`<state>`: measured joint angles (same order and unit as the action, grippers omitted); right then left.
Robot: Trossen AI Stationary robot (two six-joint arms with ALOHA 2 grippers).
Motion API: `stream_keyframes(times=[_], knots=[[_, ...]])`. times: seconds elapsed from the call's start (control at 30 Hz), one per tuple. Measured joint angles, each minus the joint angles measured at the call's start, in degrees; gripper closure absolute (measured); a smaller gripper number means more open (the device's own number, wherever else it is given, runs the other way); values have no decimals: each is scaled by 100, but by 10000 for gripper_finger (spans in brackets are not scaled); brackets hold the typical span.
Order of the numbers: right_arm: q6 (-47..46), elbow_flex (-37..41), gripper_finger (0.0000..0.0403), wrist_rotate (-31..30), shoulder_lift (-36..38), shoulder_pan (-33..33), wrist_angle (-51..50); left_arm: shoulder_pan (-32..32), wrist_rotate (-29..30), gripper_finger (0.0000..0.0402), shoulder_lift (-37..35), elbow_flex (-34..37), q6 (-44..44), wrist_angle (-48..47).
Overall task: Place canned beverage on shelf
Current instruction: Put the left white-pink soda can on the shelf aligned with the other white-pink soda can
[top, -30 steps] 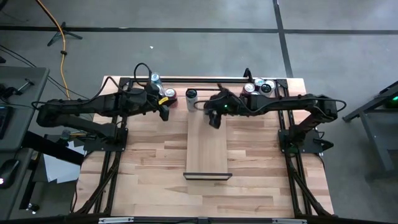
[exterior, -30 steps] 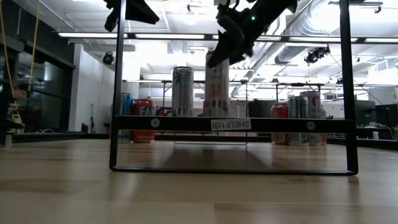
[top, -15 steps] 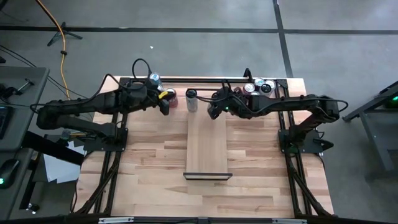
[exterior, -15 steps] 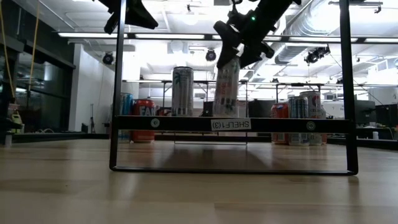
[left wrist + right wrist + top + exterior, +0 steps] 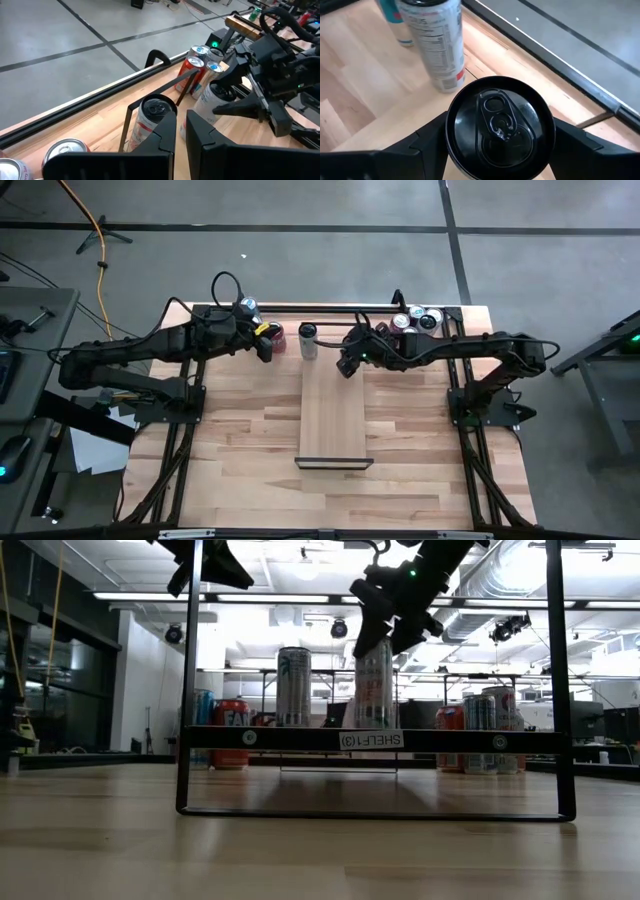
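While the right gripper (image 5: 346, 362) hung over the far end of the shelf (image 5: 334, 415), a long narrow plank of pale wood with a thin dark metal frame at its short ends, its fingers (image 5: 420, 140) were closed on the sides of a tall white beverage can with a black top (image 5: 500, 125). That can (image 5: 374, 683) stood upright on the plank's far end, its base hidden behind the near frame bar in the low view, so contact with the plank could not be confirmed there. A second tall white can with a dark lid (image 5: 308, 339) stood upright on the same end, just beside the held one and apart from it. The left gripper (image 5: 263, 347) hovered above the table (image 5: 240, 440) of plank-patterned wood, near the left of the shelf's far end, fingers (image 5: 165, 132) shut with nothing between them. A red can (image 5: 275, 332) stood close by it. More cans (image 5: 418, 319) were clustered at the table's far right corner.
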<state>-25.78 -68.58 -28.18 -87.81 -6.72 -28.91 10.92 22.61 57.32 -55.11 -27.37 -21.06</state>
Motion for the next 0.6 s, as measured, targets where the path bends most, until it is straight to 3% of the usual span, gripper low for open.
stream_keyframes(times=[0.6], knots=[[275, 0, 141, 90, 0, -2, -175, 0, -9, 401, 0, 0, -66, -2]])
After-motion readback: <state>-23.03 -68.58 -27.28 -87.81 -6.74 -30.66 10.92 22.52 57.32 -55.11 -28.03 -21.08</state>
